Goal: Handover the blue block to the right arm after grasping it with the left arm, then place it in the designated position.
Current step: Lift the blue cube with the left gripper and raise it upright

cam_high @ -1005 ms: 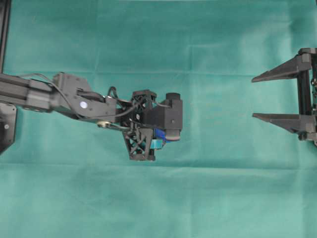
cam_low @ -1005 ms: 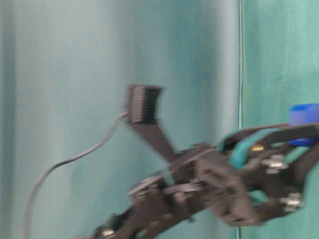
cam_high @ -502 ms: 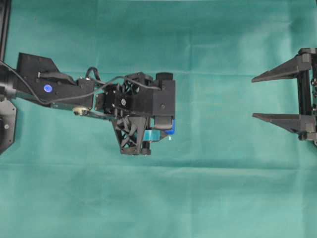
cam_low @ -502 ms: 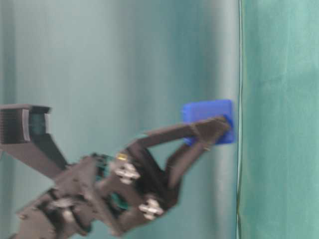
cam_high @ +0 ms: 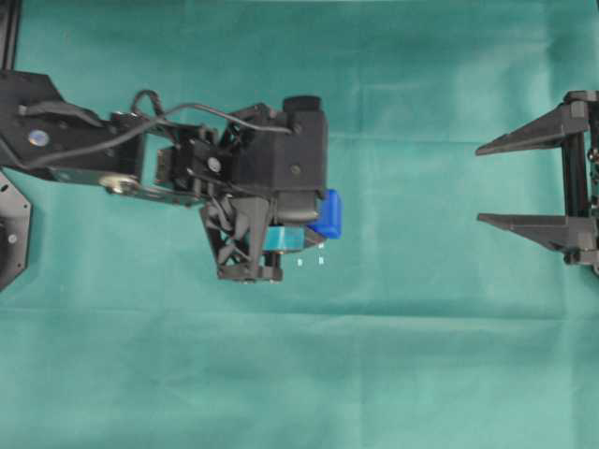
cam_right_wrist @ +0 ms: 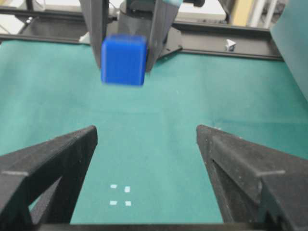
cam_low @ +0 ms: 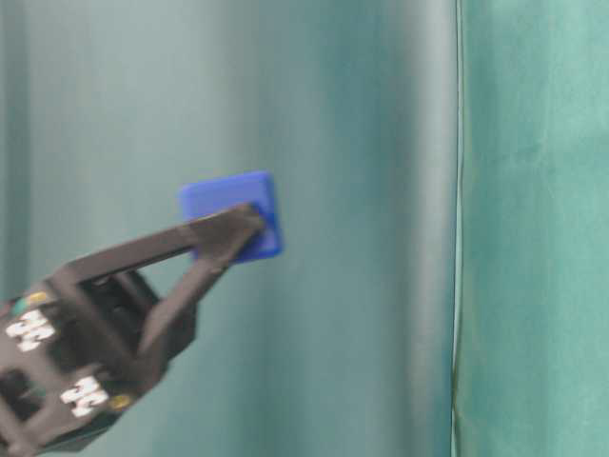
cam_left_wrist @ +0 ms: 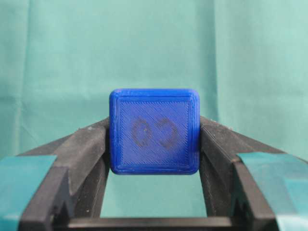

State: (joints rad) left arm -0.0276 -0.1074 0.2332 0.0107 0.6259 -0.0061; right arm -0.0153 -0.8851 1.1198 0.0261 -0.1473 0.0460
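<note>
Block sits clamped between my left gripper's fingers, its marked face toward the wrist camera. Right gripper stands wide, holding nothing.

Overhead, the left arm reaches from the frame's left edge with the blue block between its fingertips near centre, above the designated position on the cloth, with the right arm at the far right edge.

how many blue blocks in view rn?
1. The blue block is clamped between the left hand's fingertips, held up off the green cloth, facing the open right hand. No other shows; part of the cloth under the left arm is hidden.
</note>
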